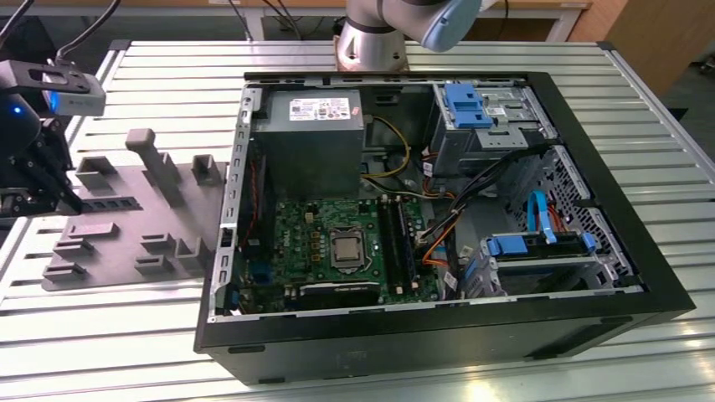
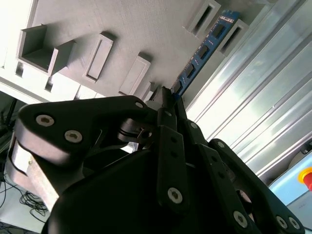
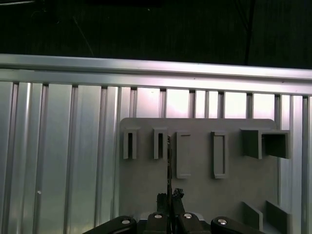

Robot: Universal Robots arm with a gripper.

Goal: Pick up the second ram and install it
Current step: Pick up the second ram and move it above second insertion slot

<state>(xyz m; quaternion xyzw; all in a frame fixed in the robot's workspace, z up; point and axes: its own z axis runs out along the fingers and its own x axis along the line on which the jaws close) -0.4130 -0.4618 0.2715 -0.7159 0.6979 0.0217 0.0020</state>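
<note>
The end effector is clamping narrowly on one end of the memory stick, which is sticking out past its fingertips over the grey holder plate. The arm is pointing down at the exterior view's left, well apart from the computer case.

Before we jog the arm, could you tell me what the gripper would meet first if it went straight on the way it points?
Most likely the grey holder plate: the gripper points at it, shut on the second ram, whose far end would touch first. How near is unclear.
</note>
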